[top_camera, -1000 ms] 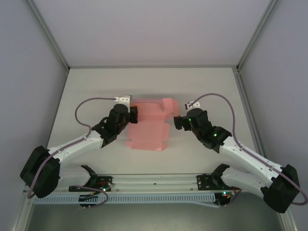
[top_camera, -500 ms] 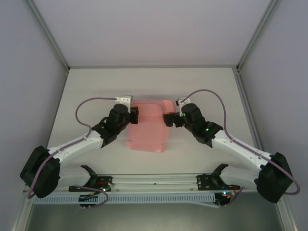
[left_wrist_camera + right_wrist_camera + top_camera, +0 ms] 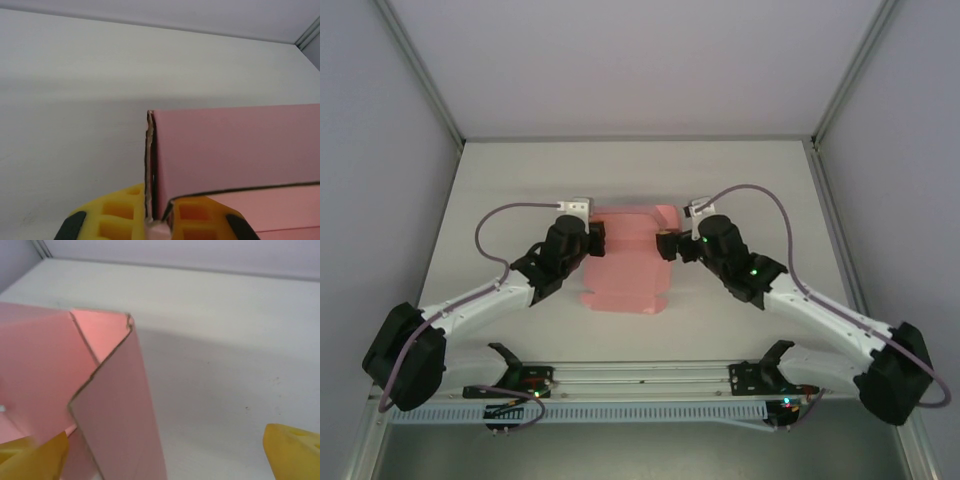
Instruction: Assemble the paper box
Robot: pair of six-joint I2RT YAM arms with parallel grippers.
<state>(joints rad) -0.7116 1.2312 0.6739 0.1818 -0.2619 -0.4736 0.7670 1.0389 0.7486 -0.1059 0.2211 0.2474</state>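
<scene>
The white counter (image 3: 520, 180) is spreading out between pale walls, carrying everything. The two arms are reaching in from the near edge, the left arm (image 3: 480, 295) angling up toward the middle and the right arm (image 3: 820, 315) doing the same from the other side. A purple cable (image 3: 500, 225) is looping above the left arm.

The paper box (image 3: 625, 275) is lying at the middle of the counter between the two arms, a pale-pink sheet that is only partly folded: its near part is resting flat, while its far panels are standing up.

The left claw (image 3: 599, 234) is sitting at the box's far left corner. From the left wrist, the left claw (image 3: 159, 222) is clenched on the paper box (image 3: 235, 150), its yellow pads (image 3: 117, 217) pinching the upright edge of a raised wall.

The right claw (image 3: 666, 244) is hovering at the box's far right corner. From the right wrist, the right claw (image 3: 162, 452) is standing released, its yellow fingertips (image 3: 295, 445) spread wide, and a folded, upright flap of the paper box (image 3: 120, 405) is rising between them.
</scene>
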